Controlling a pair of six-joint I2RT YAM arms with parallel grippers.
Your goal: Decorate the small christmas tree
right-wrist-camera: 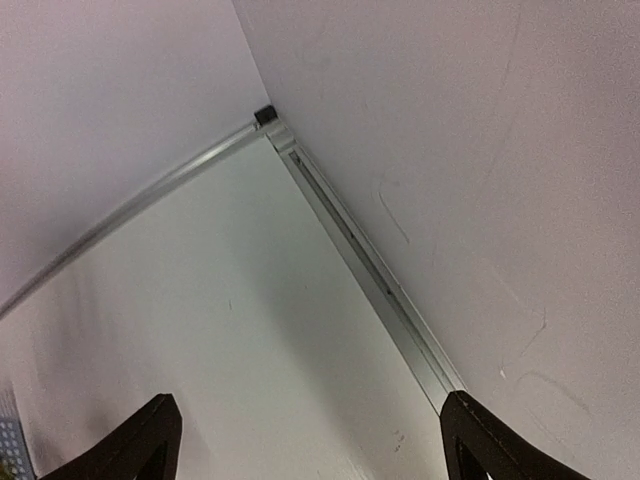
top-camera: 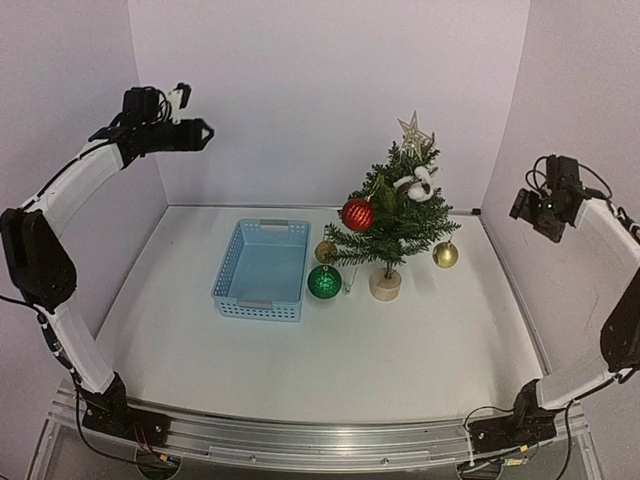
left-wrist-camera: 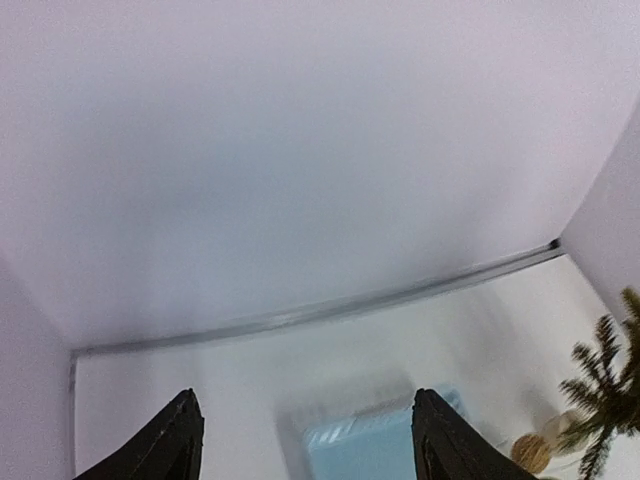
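Note:
The small christmas tree point(top-camera: 398, 222) stands on its round wooden base right of centre, with a star point(top-camera: 413, 130) on top, a red ball point(top-camera: 357, 214) and a white ornament point(top-camera: 418, 185) on its branches. A green ball point(top-camera: 323, 282) lies on the table by the basket. Two gold balls point(top-camera: 445, 254) point(top-camera: 326, 251) sit at the tips of the lowest branches. My left gripper point(top-camera: 200, 133) point(left-wrist-camera: 305, 425) is raised high at the far left, open and empty. My right gripper point(top-camera: 533, 212) point(right-wrist-camera: 310, 430) hangs at the right wall, open and empty. A tree branch point(left-wrist-camera: 610, 390) shows at the left wrist view's edge.
An empty blue basket point(top-camera: 262, 268) point(left-wrist-camera: 370, 445) sits left of the tree. Pale walls close the table on three sides, with a metal rail point(right-wrist-camera: 370, 270) along the right edge.

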